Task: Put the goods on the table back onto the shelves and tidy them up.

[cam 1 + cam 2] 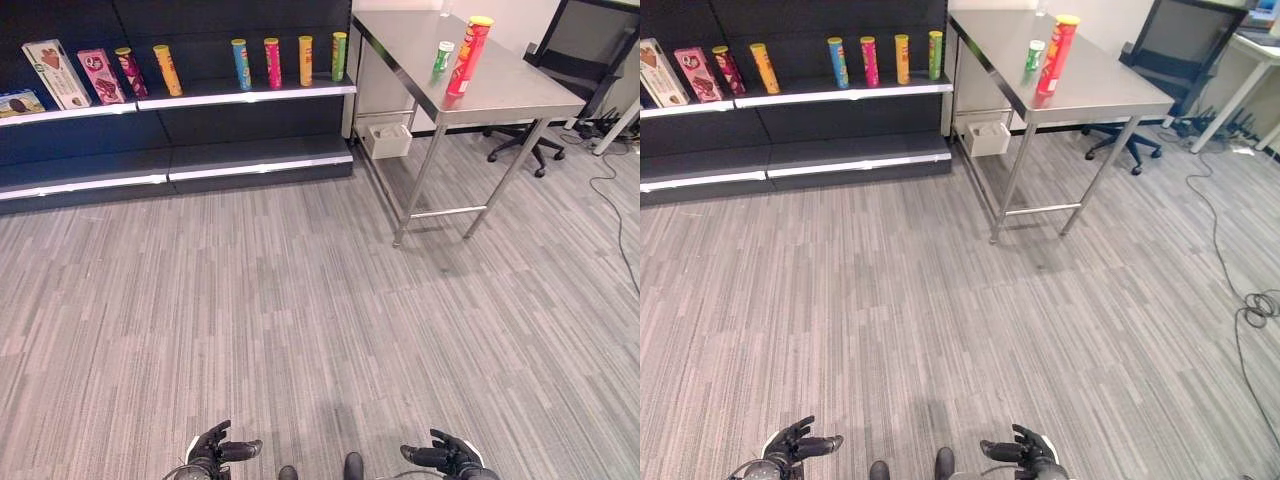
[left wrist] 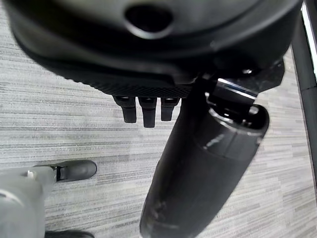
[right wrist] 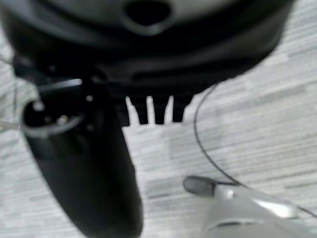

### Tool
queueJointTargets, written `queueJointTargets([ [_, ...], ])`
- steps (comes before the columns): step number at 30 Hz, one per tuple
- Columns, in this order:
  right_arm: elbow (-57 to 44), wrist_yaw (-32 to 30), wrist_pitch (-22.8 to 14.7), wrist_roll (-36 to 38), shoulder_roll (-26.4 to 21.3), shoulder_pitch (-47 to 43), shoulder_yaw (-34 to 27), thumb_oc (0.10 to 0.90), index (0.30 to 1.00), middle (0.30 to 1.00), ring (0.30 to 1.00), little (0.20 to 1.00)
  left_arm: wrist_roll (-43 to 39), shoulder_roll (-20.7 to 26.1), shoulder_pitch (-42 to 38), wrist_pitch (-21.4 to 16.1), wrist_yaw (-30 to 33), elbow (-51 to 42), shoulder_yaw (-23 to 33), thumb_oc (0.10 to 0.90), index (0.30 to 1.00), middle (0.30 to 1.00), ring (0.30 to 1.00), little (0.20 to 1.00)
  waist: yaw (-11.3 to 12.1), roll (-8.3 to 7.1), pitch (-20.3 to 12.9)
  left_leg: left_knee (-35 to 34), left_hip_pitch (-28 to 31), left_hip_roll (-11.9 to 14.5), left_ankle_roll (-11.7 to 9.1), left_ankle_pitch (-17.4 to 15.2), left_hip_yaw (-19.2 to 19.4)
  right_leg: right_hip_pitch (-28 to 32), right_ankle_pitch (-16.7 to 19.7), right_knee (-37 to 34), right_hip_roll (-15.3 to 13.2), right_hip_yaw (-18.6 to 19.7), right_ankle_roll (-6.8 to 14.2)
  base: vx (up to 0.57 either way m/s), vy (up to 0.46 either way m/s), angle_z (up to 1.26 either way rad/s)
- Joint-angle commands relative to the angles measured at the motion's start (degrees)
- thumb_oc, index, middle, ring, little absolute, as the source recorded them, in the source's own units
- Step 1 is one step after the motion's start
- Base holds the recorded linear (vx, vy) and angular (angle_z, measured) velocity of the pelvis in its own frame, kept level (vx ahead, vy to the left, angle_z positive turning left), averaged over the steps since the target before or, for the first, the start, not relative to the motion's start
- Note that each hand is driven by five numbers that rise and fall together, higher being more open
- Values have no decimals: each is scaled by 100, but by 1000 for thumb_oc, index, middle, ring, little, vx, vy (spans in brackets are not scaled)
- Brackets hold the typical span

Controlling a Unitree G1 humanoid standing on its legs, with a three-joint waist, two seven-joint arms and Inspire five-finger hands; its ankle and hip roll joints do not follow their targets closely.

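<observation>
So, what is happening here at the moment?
Nothing is being handled yet. The robot stands back on the carpet, its left hand and right hand low, open and holding nothing. A tall red tube can and a small green can wait on the steel table, beside the dark shelves.

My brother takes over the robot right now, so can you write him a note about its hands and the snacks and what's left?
Left hand: open, low over the floor, holding nothing.
Right hand: open, low, holding nothing.
On the metal table: a tall red can and a small green can, both upright.
Shelf: a row of cans and some boxes already standing.
Done: nothing moved from the table yet.
Left: walk to the table, carry both cans to the shelf, straighten the row.
</observation>
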Motion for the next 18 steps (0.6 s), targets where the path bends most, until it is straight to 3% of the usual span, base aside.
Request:
queueJointTargets([
  [1,-238,-99,-164,118,-247,-202,19,800,900,900,900,900,-109,94,-221,-255,-17,-214,76,800,900,900,900,900,-7,-50,-155,35,-22,235,-422,-450,93,47,-393,69,-503,-196,786,0,0,0],
  [18,-100,-72,-122,14,-272,-200,134,800,900,900,900,900,72,-1,-186,-197,-38,165,0,800,900,900,900,900,5,-70,-160,35,34,251,-400,-498,-16,124,-493,69,-429,-118,728,11,-4,0],
])
